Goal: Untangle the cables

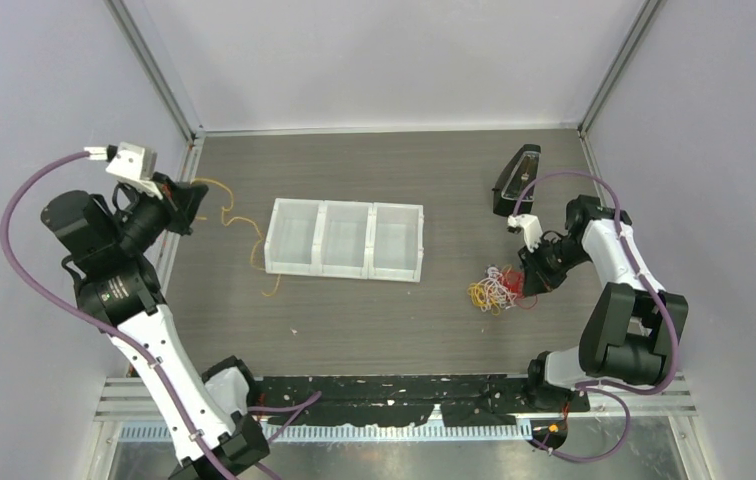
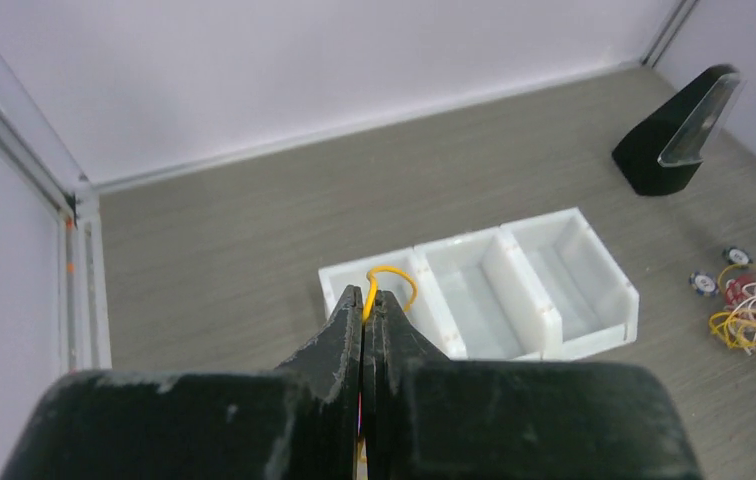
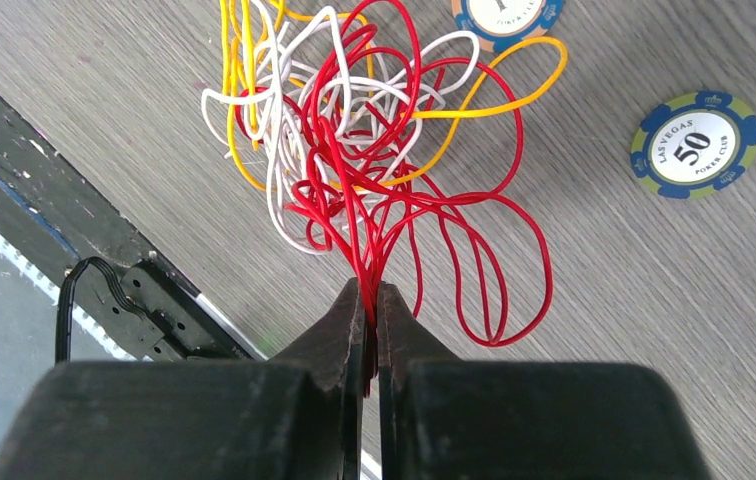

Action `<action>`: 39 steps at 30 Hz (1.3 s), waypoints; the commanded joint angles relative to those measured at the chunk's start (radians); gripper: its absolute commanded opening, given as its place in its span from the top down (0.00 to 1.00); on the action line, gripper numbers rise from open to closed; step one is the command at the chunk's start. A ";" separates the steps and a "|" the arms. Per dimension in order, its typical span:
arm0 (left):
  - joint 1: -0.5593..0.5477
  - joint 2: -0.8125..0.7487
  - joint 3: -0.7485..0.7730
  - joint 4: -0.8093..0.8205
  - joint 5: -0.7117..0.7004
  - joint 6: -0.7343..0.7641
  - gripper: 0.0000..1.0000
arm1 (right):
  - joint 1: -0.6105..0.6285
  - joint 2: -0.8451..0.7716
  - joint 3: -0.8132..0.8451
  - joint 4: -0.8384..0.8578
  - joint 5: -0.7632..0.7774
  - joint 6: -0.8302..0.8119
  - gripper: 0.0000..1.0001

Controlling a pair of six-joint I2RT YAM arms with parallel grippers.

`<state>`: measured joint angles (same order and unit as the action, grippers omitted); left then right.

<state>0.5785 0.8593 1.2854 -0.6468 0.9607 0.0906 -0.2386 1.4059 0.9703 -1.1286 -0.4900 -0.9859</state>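
Left gripper (image 2: 364, 300) clenched on yellow cable (image 2: 391, 272), far left. Right gripper (image 3: 369, 295) clenched on red strands (image 3: 362, 255) of tangle (image 1: 495, 288), which lies right of tray (image 1: 321, 238), beside chips (image 3: 695, 145).

Two poker chips (image 3: 694, 145); one three-compartment tray (image 1: 294, 268); one stand (image 1: 517, 180); one cable tangle (image 1: 496, 290)

black drum-shaped joint housings and white link shells on left arm (image 1: 154, 345) and right arm (image 1: 609, 250). small dark screw holes dotting the white shells. thick purple hose (image 1: 6, 232) looped along each. white camera block (image 1: 132, 160) at the left wrist. left gripper (image 2: 364, 300) and right gripper (image 3: 366, 300) matte black, wedge-shaped, scuffed, flecked with pale chips.
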 commanded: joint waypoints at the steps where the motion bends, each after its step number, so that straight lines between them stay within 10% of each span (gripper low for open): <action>1: -0.027 0.019 0.093 0.191 0.042 -0.245 1.00 | 0.002 0.014 0.040 -0.027 -0.050 0.014 0.95; 20: -0.149 0.108 0.185 0.399 -0.061 -0.430 1.00 | 0.003 0.054 0.060 -0.028 -0.057 0.025 0.95; 39: -0.370 0.288 -0.021 0.552 -0.366 -0.227 1.00 | 0.004 0.089 0.070 -0.026 -0.063 0.039 0.95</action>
<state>0.2264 1.0927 1.2476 -0.2192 0.6903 -0.1658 -0.2375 1.4841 1.0069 -1.1427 -0.5282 -0.9539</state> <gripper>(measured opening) 0.010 0.093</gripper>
